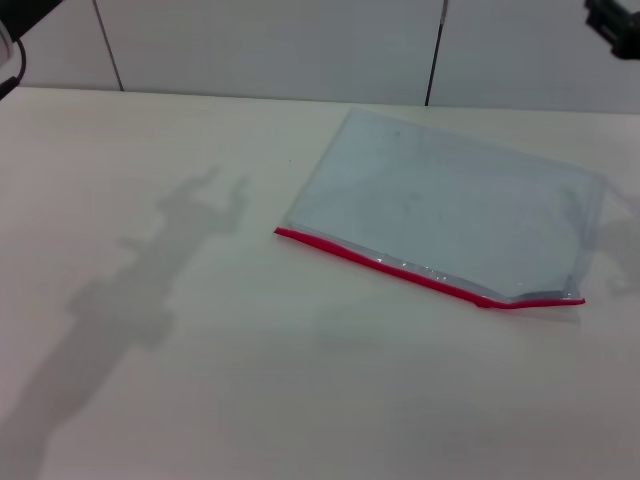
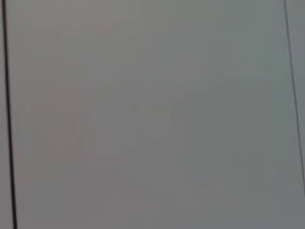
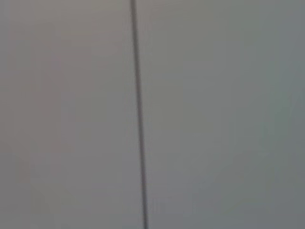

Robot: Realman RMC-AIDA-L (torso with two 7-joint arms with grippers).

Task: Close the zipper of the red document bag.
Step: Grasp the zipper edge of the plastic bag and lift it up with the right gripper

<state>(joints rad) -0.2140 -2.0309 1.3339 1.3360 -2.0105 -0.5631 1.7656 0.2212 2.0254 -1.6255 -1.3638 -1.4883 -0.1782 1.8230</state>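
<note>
A: What worries you most from here?

B: The red document bag lies loose on the table, with nothing pinning it. My guess is that if one gripper drags the slider without the other holding the far end, the whole pouch will slide or bunch up instead of closing. It looks thin and slick, so a pinch on the edge could also slip off.

A: Where does it sit?

B: Around three o'clock from the table's middle in the head view, skewed so the zipper faces the robot and runs from about nine o'clock down toward four o'clock.

A: And how does it look?

B: Flat, translucent, pale blue-grey, with that one long edge trimmed bright red. Near the four o'clock end the red strip kinks and the clear lip seems to lift a little, which may mean it is open there. I can't pick out the slider.

A: The grippers?

B: Only dark scraps of the arms show: the left gripper at the ten o'clock corner, the right gripper at the two o'clock corner, both well apart from the bag. Whether their fingers are spread or closed, I cannot tell. Both wrist views show only blank wall panels.
</note>
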